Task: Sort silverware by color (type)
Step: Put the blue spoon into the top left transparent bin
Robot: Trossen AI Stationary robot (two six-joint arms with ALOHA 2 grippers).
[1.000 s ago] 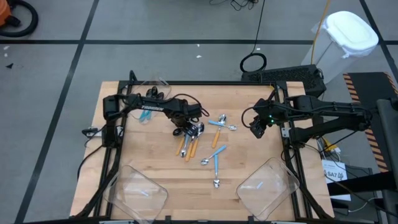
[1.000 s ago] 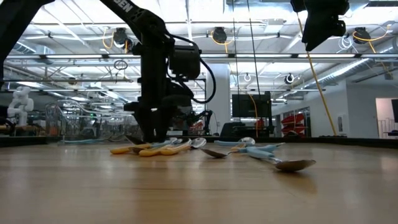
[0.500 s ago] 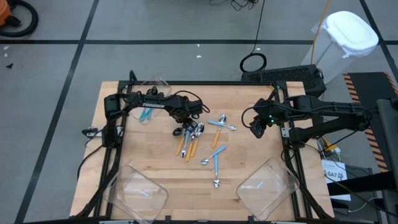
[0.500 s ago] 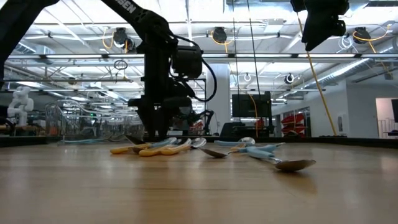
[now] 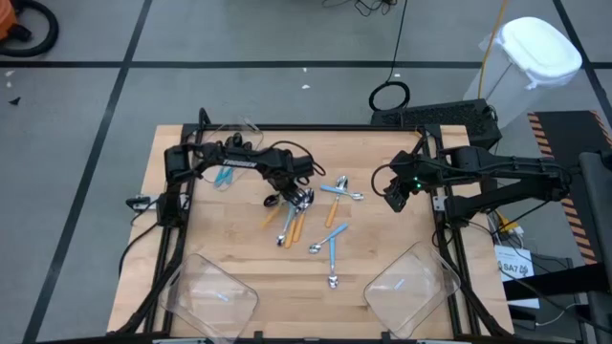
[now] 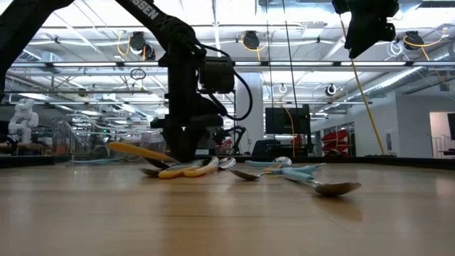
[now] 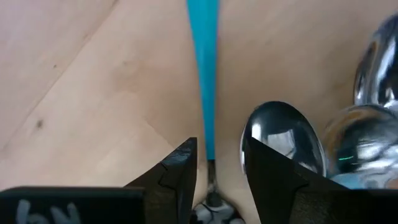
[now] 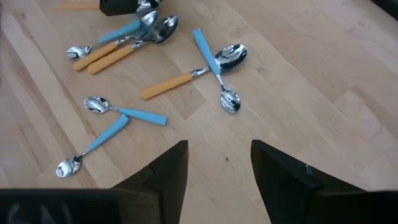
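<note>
Two clear bins (image 5: 212, 291) sit along the near edge, the left gripper (image 5: 278, 198) pinches a blue-handled spoon (image 7: 203, 74) in the mid-table spoon pile (image 5: 311, 212); the right gripper (image 5: 396, 199) hovers, jaws apart.

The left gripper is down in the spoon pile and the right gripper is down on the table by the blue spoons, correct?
Only partly. The left gripper is down in the spoon pile, but the right gripper hangs high above the table, open and empty, as the low view shows.
</note>
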